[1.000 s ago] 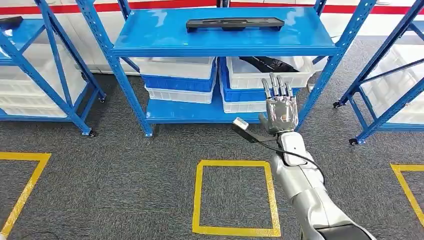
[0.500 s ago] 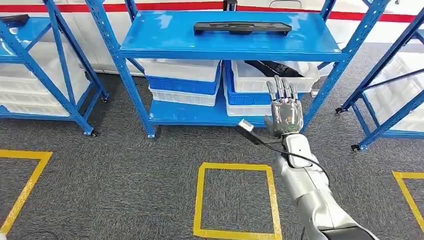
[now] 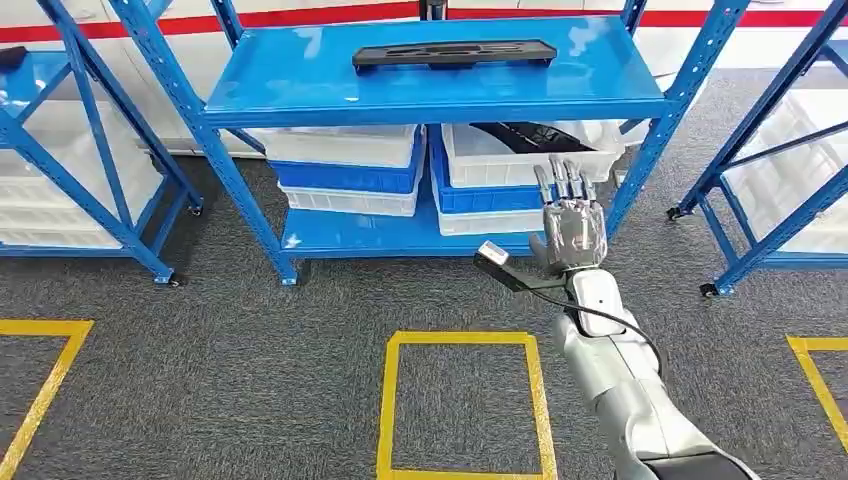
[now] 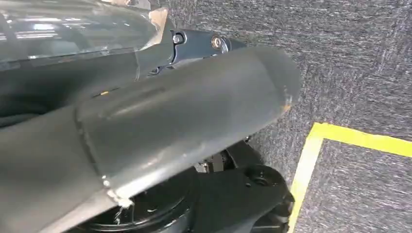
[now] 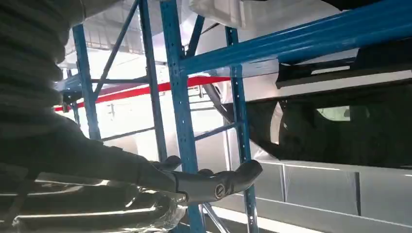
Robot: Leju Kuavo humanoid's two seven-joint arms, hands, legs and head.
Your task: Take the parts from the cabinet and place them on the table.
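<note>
The right hand (image 3: 570, 228), fingers spread and holding nothing, is raised before the blue steel cabinet (image 3: 440, 95), apparently mid-approach; next it must reach the long black plastic part (image 3: 452, 54) on top.

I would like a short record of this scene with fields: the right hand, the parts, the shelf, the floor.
right hand: right hand raised, fingers spread and straight, holding nothing, in front of the lower shelf
part on top: long black part lying flat on the top board of the blue shelf
part below: black part in a white bin, just above the hand in the picture
floor: grey carpet, yellow tape square
</note>
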